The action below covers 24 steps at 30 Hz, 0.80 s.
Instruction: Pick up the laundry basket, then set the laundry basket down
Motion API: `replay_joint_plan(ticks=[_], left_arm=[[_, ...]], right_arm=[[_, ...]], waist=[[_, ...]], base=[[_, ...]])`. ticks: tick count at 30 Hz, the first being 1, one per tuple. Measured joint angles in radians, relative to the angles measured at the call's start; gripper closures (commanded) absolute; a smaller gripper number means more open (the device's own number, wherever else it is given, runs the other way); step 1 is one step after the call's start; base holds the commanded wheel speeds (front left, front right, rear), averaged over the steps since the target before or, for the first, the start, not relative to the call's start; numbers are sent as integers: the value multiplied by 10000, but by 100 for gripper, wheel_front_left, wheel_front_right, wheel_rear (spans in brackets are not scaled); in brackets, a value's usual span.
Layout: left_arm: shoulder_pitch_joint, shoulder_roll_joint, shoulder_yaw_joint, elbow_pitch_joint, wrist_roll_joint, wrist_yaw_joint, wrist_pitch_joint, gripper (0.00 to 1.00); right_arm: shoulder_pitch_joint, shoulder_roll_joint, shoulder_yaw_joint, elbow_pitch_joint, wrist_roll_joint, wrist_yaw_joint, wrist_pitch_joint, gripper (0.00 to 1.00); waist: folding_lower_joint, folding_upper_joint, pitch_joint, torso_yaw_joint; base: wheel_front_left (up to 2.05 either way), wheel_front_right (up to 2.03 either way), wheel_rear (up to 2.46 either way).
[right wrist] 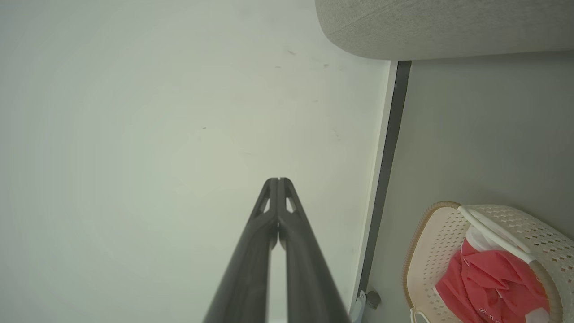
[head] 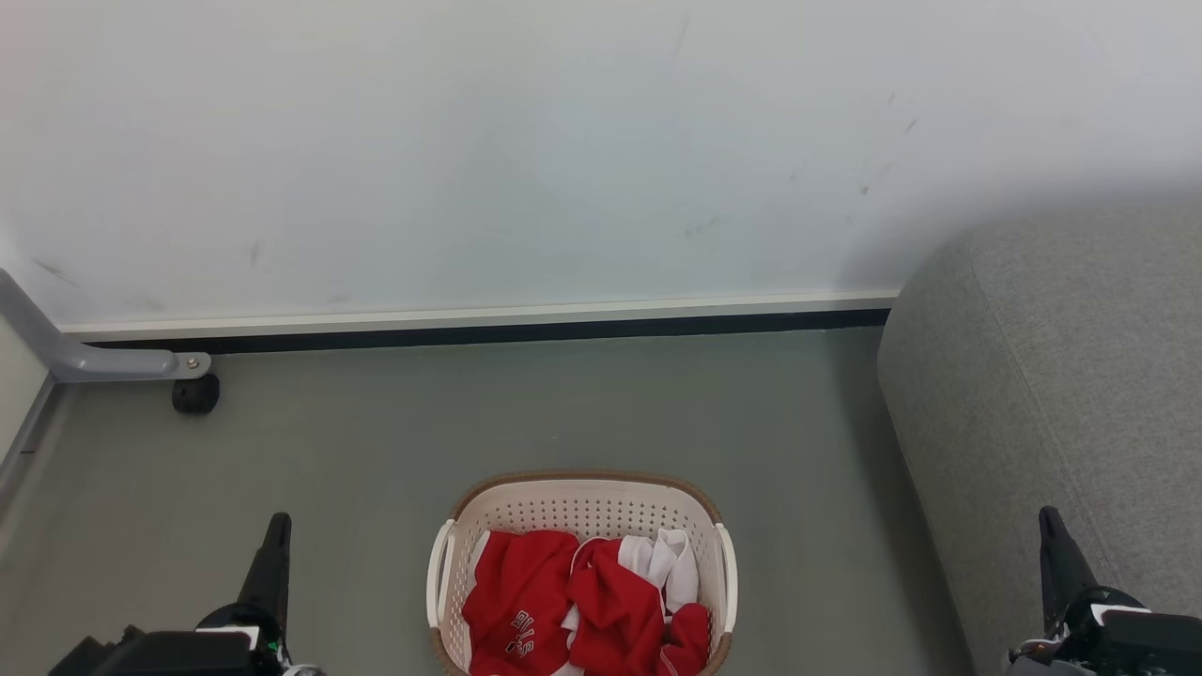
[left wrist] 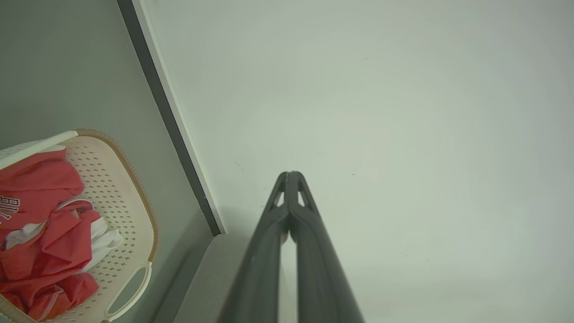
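The laundry basket [head: 582, 512] stands on the grey floor at the bottom centre of the head view, cream and perforated with a brown rim and white side handles. Red and white clothes lie inside it. The basket [left wrist: 125, 206] also sits at the left of the left wrist view, and the basket [right wrist: 437, 251] at the lower right of the right wrist view. My left gripper [head: 278, 522] is at the lower left, well left of the basket, fingers pressed together on nothing. My right gripper [head: 1048, 518] is at the lower right, beside the sofa, likewise shut and empty. In the wrist views both grippers [left wrist: 290, 175] [right wrist: 278, 181] point at the wall.
A pale wall with a dark baseboard [head: 488, 330] runs behind the basket. A grey sofa [head: 1061, 394] fills the right side. A grey metal leg with a black caster [head: 195, 392] stands at the far left. Bare floor [head: 526, 413] lies between basket and wall.
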Motion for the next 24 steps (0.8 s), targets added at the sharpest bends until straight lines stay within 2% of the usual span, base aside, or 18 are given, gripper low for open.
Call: replay_joint_plan(ticks=[24], left_arm=[[0,0,0,-10,0,0,0,100]], right_arm=[[0,0,0,0,0,0,0,100]], waist=[[0,0,0,0]], base=[[0,0,0]])
